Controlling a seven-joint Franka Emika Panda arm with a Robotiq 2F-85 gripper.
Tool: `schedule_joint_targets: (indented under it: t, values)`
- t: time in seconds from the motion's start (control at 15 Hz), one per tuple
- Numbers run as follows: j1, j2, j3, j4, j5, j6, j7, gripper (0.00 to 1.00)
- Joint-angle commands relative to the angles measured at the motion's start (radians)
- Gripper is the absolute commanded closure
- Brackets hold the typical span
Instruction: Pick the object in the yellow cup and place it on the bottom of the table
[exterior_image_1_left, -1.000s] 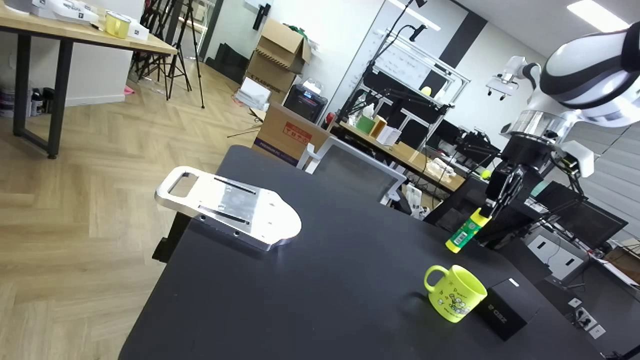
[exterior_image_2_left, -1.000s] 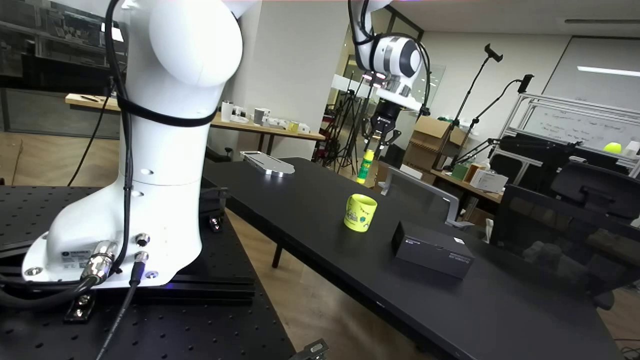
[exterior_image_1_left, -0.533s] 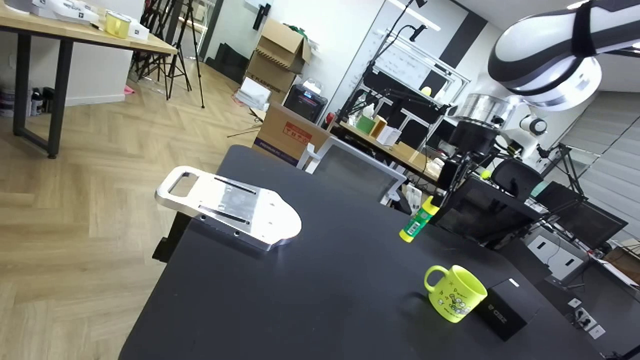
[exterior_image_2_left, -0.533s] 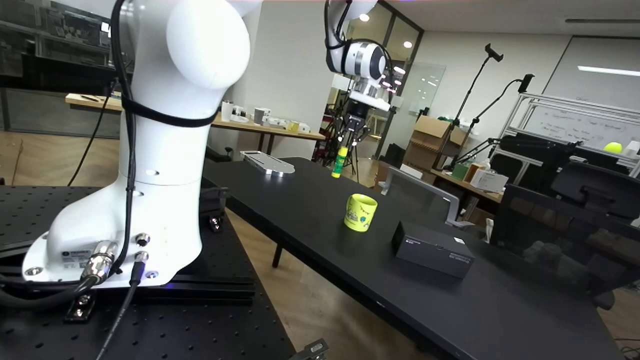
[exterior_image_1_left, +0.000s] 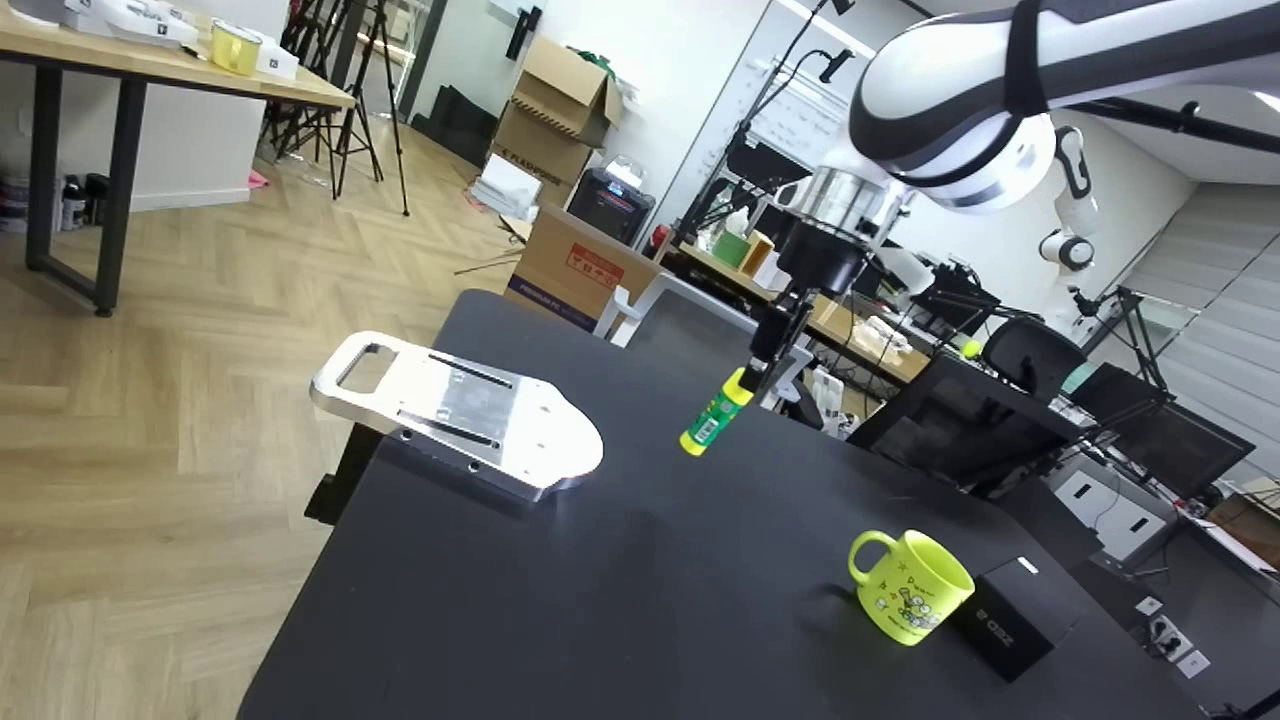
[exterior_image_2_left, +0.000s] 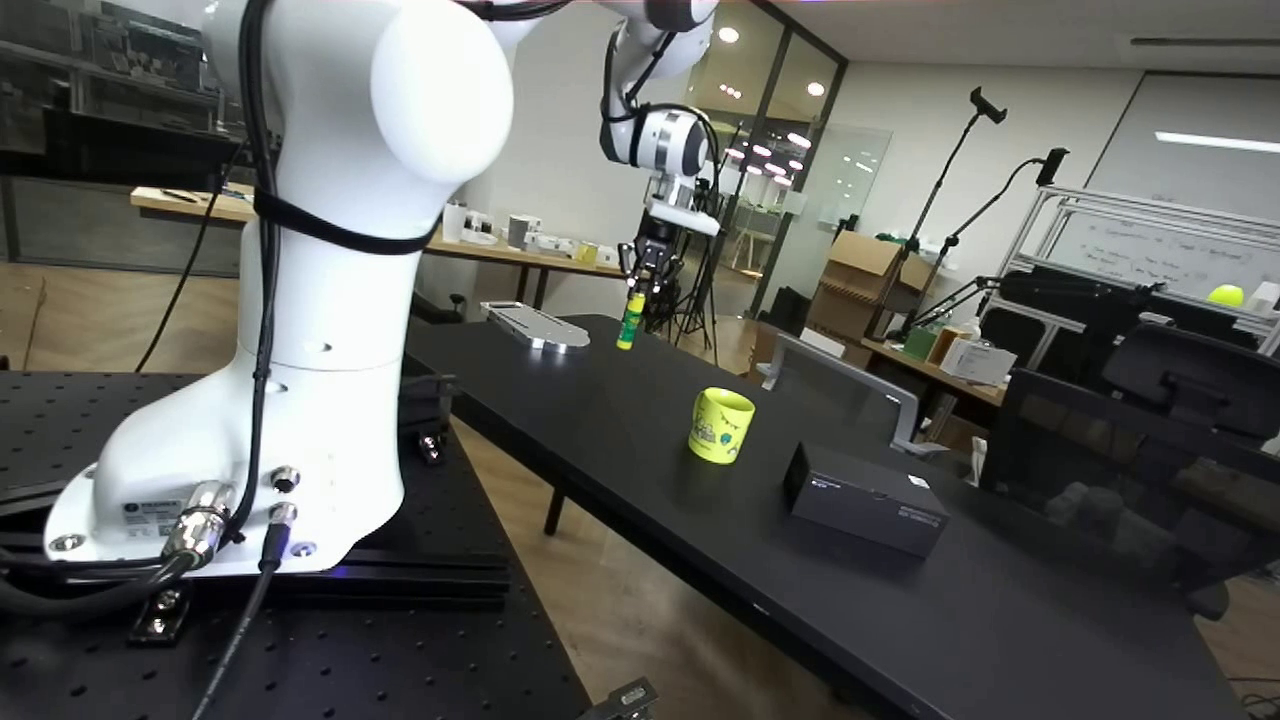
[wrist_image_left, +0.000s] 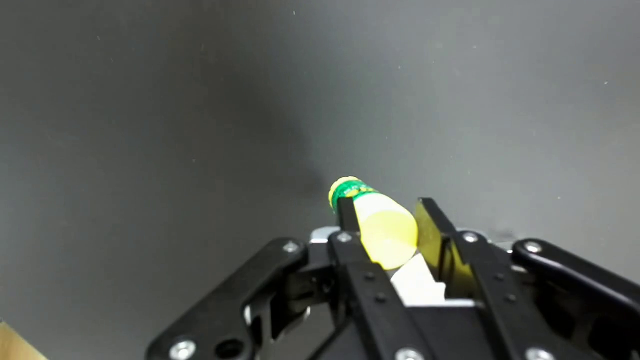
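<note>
A black table (exterior_image_1_left: 640, 600) spreads beneath the gripper (wrist_image_left: 388, 218), which pinches a glue stick (exterior_image_1_left: 711, 417) by its upper end, in the air. In an exterior view the mug (exterior_image_1_left: 906, 598) stands at four o'clock from it. Released too high, the stick might topple and roll.

Herringbone wood floor (exterior_image_1_left: 220, 420), light wooden table (exterior_image_1_left: 310, 92), white wall (exterior_image_1_left: 660, 70), whiteboard (exterior_image_2_left: 1130, 264), mesh-backed chair (exterior_image_1_left: 690, 325).

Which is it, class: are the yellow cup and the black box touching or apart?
Apart. In an exterior view, a strip of the black table shows between the yellow cup and the black box.
</note>
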Motion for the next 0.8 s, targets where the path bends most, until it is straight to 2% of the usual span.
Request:
schedule_joint_targets:
  t: [0.0, 0.33, 0.73]
  values:
    - [0.041, 0.068, 0.022, 0.101, -0.016, -0.003, -0.032, 0.92]
    - [0.095, 0.124, 0.026, 0.163, -0.033, -0.018, -0.086, 0.92]
    - [0.114, 0.160, 0.024, 0.214, -0.041, -0.046, -0.189, 0.92]
